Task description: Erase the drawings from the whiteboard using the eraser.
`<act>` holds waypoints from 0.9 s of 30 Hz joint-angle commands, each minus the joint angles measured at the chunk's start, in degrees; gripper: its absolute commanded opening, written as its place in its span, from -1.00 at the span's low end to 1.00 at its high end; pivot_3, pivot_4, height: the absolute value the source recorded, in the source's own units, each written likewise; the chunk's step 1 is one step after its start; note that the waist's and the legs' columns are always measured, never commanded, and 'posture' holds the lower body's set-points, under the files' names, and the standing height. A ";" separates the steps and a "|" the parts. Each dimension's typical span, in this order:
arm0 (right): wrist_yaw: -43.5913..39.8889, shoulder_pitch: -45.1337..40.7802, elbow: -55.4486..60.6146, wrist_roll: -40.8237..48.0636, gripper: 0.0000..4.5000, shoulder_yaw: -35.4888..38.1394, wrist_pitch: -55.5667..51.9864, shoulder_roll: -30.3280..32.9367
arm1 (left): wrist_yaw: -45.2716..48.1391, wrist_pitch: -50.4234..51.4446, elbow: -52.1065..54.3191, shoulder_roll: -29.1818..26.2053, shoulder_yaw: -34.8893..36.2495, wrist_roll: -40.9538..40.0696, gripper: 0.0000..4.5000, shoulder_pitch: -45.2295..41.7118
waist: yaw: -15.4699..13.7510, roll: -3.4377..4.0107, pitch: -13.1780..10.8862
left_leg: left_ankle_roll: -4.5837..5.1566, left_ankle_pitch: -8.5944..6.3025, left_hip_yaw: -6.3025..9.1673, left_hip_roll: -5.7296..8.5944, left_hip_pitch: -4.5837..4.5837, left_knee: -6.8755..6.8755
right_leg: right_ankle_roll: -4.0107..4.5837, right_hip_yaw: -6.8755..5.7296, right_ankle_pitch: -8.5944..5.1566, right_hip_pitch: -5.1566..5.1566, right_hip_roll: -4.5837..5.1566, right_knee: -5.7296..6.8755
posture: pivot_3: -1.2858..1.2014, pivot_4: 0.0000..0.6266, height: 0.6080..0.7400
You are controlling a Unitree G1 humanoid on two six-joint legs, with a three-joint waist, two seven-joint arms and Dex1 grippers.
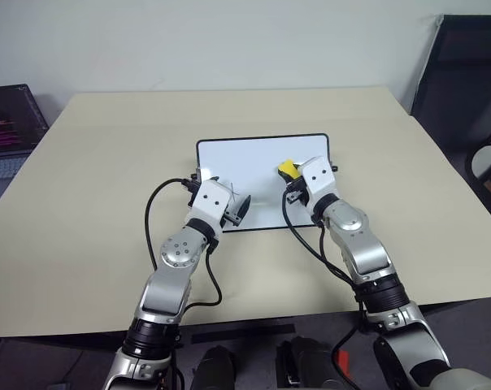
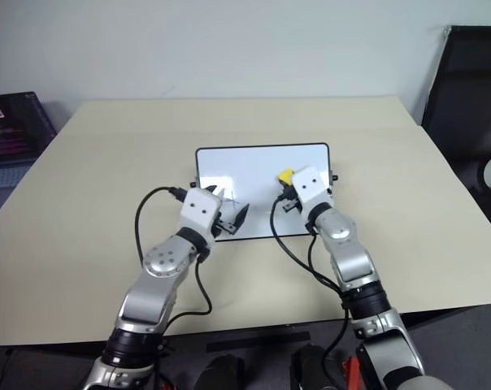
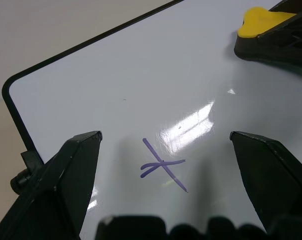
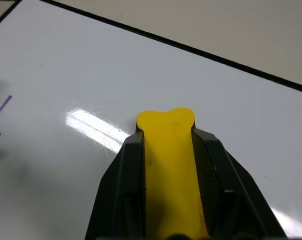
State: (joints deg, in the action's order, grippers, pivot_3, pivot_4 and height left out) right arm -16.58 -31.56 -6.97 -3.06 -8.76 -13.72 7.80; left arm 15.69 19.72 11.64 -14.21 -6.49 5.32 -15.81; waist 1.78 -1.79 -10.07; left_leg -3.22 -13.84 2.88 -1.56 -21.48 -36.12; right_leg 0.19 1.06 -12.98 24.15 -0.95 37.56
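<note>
The whiteboard (image 1: 262,154) lies flat in the middle of the table. My right gripper (image 4: 166,131) is shut on the yellow eraser (image 4: 168,165), holding it low over the board's right half; the eraser (image 1: 287,170) sticks out past the fingertips. My left gripper (image 3: 165,135) stands open over the board's near left part, nothing between its fingers. Of the drawings, a purple x-like cross (image 3: 162,165) lies on the board between the left fingers, to the left of the eraser. The rest of the board's surface that I see is white.
The board rests on a beige table (image 1: 107,203) with wide bare room all around it. A laptop (image 1: 10,122) sits off the table's left edge. A black chair (image 1: 465,81) stands at the right.
</note>
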 commanded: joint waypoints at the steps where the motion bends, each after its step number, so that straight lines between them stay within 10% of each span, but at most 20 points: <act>1: -0.78 0.61 3.50 0.47 -0.55 0.26 2.84 0.45 | 0.11 -0.10 3.38 -0.37 0.20 0.04 1.00 0.26 | 0.00 0.01 -0.01 | 0.00 0.00 0.01 0.00 -0.03 0.02 | 0.00 -0.01 0.00 0.01 0.00 -0.04 | 0.03 -0.52 1.00; 27: -1.08 5.98 9.65 2.48 -0.55 1.60 2.36 0.98 | -1.55 2.07 14.14 -1.86 0.93 1.15 1.00 15.66 | -0.03 0.04 -0.03 | -0.01 -0.02 0.19 -0.05 -0.29 0.11 | -0.01 0.00 0.01 0.04 0.00 -0.46 | 0.03 -0.52 1.00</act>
State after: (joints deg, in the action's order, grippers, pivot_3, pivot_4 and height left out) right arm -17.88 -25.61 -0.13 -0.99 -7.89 -11.49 8.68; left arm 14.92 22.20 22.58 -16.08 -6.24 5.95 -0.14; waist 1.75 -1.75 -10.10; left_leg -3.23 -13.85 3.07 -1.61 -21.76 -36.02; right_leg 0.18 1.05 -12.97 24.19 -0.95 37.11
